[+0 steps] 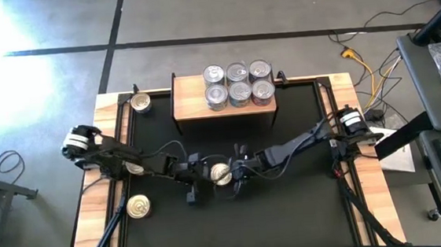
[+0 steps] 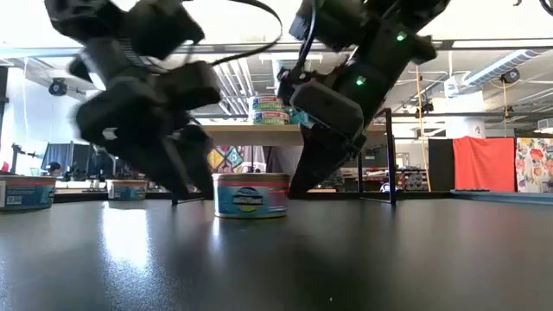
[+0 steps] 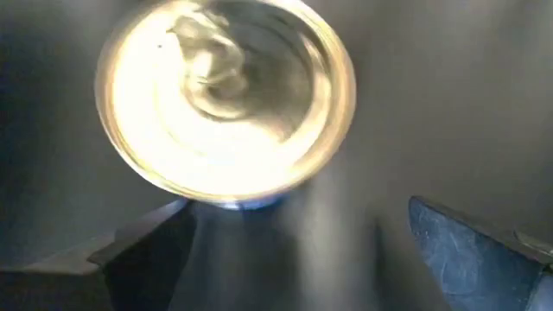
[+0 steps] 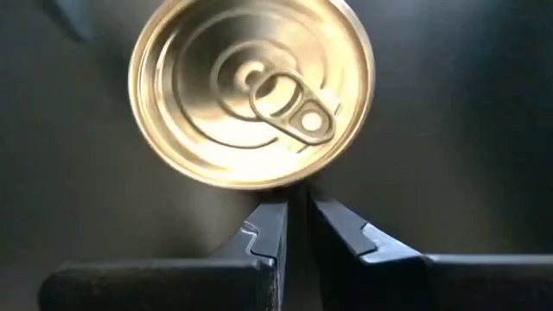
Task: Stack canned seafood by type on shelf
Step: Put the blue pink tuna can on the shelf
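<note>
**Six cans on the shelf, four on the table, both grippers at the centre can**

I count ten cans. Six stand on the shelf (image 1: 223,103) in two rows of three at its right part; the low view shows labelled tins (image 2: 272,111) up there, though I cannot tell how they are layered. Four sit on the black table (image 1: 306,203): one at the far left corner (image 1: 141,104), one near the left arm's forearm (image 1: 135,167), partly hidden by it, one toward the near left (image 1: 139,206), and the centre can (image 1: 221,173) in the middle of the table.

The centre can stands upright with its gold pull-tab lid up and a blue and pink label on its side. It is hemmed in: a gripper crowds it from each side, and in the low view their dark bodies block part of the shelf behind.

My left arm reaches in from the left edge, bent low across the table. The left gripper (image 3: 320,250) has its fingers spread wide, holding nothing, with the can just ahead of the gap between them.

My right arm comes in from the right edge, stretched toward the centre. The right gripper (image 4: 296,226) has its fingers pinched nearly together, gripping nothing, their tips just beside the can's rim; I cannot tell whether they touch it.
</note>
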`<state>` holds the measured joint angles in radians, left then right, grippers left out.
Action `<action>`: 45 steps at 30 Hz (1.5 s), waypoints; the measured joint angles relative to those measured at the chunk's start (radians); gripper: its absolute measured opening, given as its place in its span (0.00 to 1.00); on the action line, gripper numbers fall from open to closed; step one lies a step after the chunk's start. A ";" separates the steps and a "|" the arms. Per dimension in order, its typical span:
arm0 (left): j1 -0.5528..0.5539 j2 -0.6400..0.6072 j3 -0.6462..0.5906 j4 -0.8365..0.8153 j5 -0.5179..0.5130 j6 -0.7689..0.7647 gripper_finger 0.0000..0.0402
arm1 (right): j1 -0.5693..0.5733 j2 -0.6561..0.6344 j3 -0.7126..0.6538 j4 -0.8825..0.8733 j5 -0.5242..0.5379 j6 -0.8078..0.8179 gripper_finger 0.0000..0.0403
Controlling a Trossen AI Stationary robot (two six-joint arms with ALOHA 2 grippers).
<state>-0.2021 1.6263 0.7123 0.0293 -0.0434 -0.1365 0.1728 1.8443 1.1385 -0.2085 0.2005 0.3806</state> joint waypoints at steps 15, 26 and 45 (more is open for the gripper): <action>0.037 0.238 0.257 -0.028 -0.025 0.098 1.00 | -0.029 0.047 0.044 -0.073 -0.235 -0.267 0.09; 0.022 0.239 0.193 0.001 -0.023 -0.033 0.95 | -0.037 0.024 -0.013 -0.021 -0.230 -0.263 0.09; 0.024 0.227 0.379 -0.198 -0.111 -0.315 0.85 | -0.036 -0.121 -0.052 -0.244 -0.112 -0.127 0.09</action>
<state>-0.1780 1.8529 1.0914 -0.1683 -0.1541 -0.4513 0.1371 1.7231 1.0868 -0.4529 0.0880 0.2540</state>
